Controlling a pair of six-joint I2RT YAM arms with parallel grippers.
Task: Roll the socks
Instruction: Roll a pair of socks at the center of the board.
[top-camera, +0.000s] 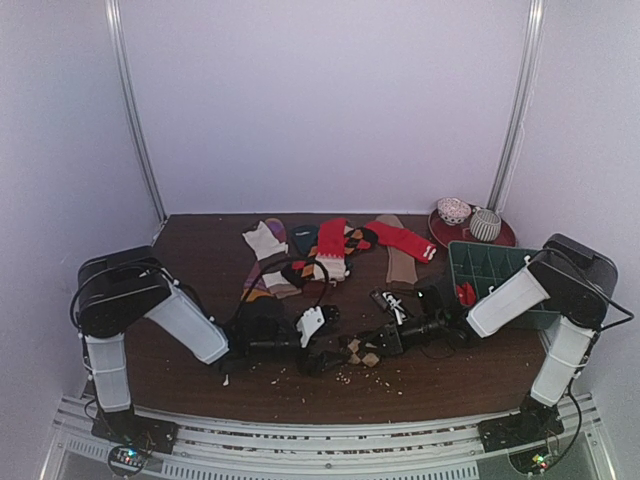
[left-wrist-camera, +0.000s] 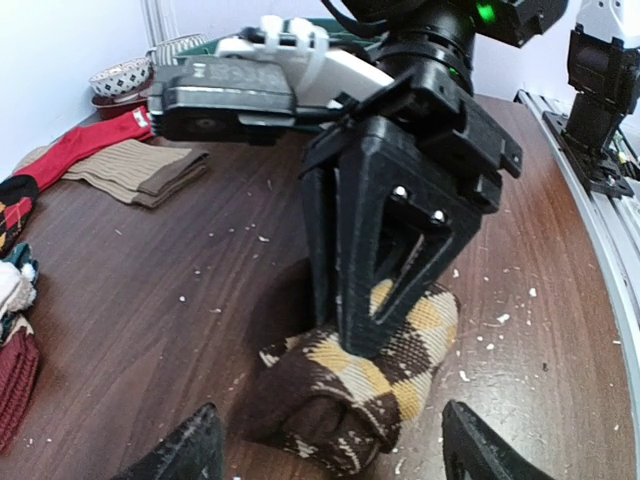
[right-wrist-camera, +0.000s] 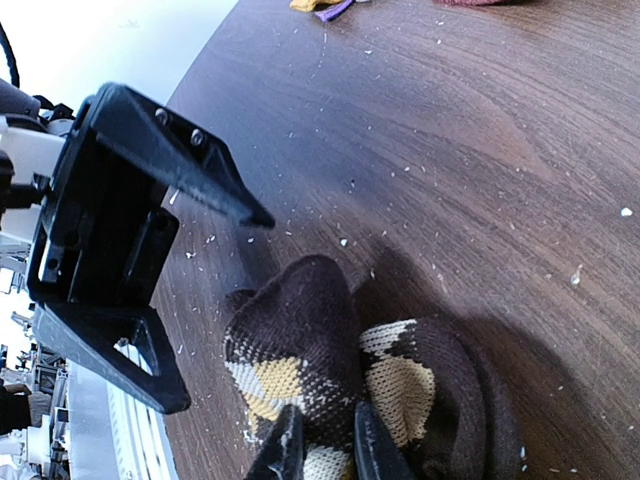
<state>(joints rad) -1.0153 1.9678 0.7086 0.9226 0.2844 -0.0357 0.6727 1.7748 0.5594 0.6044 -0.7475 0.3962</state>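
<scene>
The dark brown argyle sock (top-camera: 362, 350) lies rolled into a short bundle on the table at front centre. My right gripper (right-wrist-camera: 325, 450) is shut on a fold of it (right-wrist-camera: 300, 340), pinching from above. In the left wrist view the right gripper (left-wrist-camera: 355, 335) stands on the bundle (left-wrist-camera: 400, 380). My left gripper (left-wrist-camera: 335, 455) is open, one finger on each side of the roll's end, not touching it; it also shows in the right wrist view (right-wrist-camera: 215, 310). The red sock with the striped cuff (top-camera: 405, 240) lies flat at the back.
A pile of other socks (top-camera: 300, 255) lies at back centre, with a tan sock (top-camera: 400, 265) beside it. A green compartment bin (top-camera: 490, 275) stands at the right, and a red plate with bowls (top-camera: 445, 235) behind it. Pale crumbs dot the table.
</scene>
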